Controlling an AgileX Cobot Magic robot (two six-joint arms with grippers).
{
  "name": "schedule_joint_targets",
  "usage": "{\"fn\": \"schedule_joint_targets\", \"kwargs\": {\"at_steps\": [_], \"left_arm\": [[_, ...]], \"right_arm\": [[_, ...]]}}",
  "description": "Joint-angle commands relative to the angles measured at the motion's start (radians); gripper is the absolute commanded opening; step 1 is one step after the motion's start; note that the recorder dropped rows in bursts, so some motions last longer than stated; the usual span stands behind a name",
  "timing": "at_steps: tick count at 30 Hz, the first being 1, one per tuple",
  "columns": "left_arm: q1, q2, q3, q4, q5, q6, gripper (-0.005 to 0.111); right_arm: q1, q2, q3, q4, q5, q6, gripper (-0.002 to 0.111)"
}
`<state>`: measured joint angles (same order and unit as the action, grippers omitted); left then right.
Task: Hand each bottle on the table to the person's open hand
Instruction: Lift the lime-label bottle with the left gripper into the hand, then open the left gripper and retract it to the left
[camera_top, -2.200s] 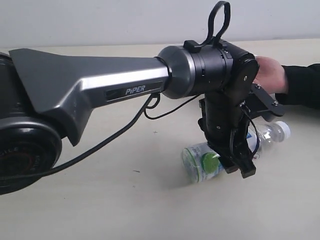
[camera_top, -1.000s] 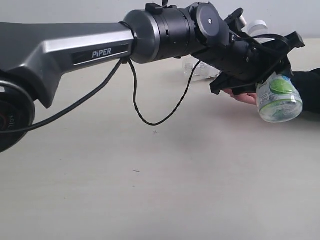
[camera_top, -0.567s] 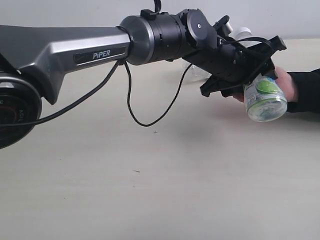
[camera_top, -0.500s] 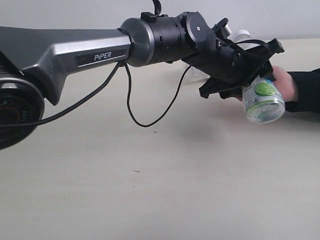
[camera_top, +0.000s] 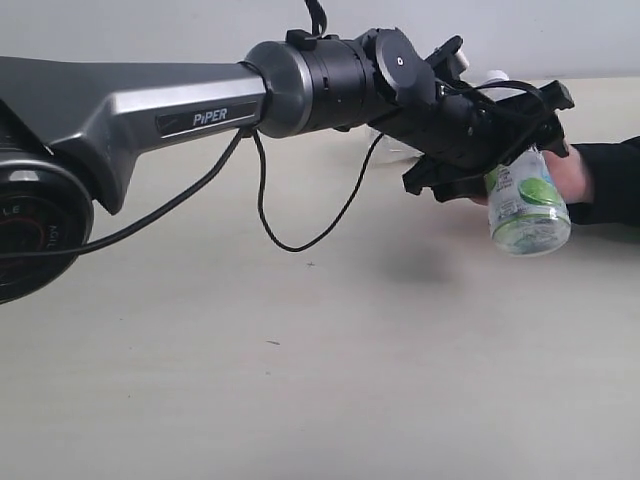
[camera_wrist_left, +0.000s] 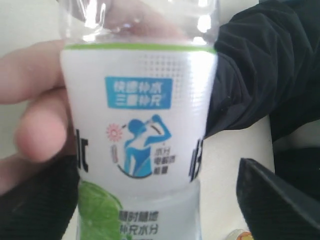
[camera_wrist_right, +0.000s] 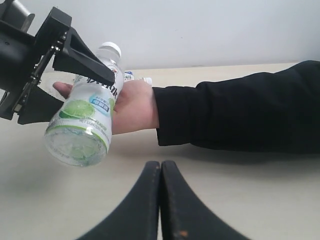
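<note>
A clear bottle (camera_top: 527, 205) with a green-and-white label hangs over the table (camera_top: 300, 380), its base towards the exterior camera. The person's hand (camera_top: 572, 172) is wrapped round it; the thumb (camera_wrist_left: 40, 135) and palm (camera_wrist_right: 134, 107) press on the label (camera_wrist_left: 140, 130). My left gripper (camera_top: 500, 150) is open around the bottle (camera_wrist_right: 82, 122). One finger (camera_wrist_left: 272, 200) stands clear of the bottle's side with table showing in the gap. My right gripper (camera_wrist_right: 161, 167) is shut and empty, low over the table. Part of another clear bottle (camera_top: 393, 150) lies behind the left arm.
The person's black sleeve (camera_wrist_right: 240, 110) stretches across the table from the right. A small bottle end (camera_wrist_right: 135, 76) peeks out behind the hand. The left arm (camera_top: 200, 110) spans the exterior view above the table, with a black cable (camera_top: 300, 235) looping below it.
The left arm lifted the bottle off the table and carried it right to the hand. The hand closed on it, the jaws spread, and the bottle tipped more upright.
</note>
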<state>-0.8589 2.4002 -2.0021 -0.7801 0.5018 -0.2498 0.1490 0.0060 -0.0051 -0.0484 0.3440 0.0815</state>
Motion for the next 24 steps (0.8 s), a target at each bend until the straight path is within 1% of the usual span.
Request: {"fn": "schedule_joint_targets", "kwargs": {"at_steps": [1, 5, 12, 15, 17, 19, 23, 24], "left_arm": [[0.003, -0.004, 0.001, -0.019, -0.027, 0.010, 0.083], [0.013, -0.013, 0.001, -0.031, -0.021, 0.010, 0.083], [0.062, -0.060, 0.001, -0.049, 0.093, 0.081, 0.083], [0.077, -0.096, 0.001, -0.053, 0.146, 0.161, 0.082], [0.082, -0.123, 0.001, -0.051, 0.169, 0.256, 0.077], [0.083, -0.153, 0.001, -0.042, 0.201, 0.326, 0.064], [0.083, -0.197, 0.001, -0.017, 0.251, 0.363, 0.025], [0.084, -0.206, 0.001, -0.006, 0.262, 0.363, 0.014]], "right_arm": [[-0.004, -0.006, 0.005, -0.002, -0.006, 0.000, 0.001], [-0.004, -0.006, 0.005, -0.002, -0.006, 0.000, 0.001], [-0.004, -0.006, 0.005, -0.002, -0.006, 0.000, 0.001], [-0.004, -0.006, 0.005, -0.002, -0.006, 0.000, 0.001], [-0.004, -0.006, 0.005, -0.002, -0.006, 0.000, 0.001], [-0.004, -0.006, 0.005, -0.002, -0.006, 0.000, 0.001], [-0.004, -0.006, 0.005, -0.002, -0.006, 0.000, 0.001], [-0.004, -0.006, 0.005, -0.002, -0.006, 0.000, 0.001]]}}
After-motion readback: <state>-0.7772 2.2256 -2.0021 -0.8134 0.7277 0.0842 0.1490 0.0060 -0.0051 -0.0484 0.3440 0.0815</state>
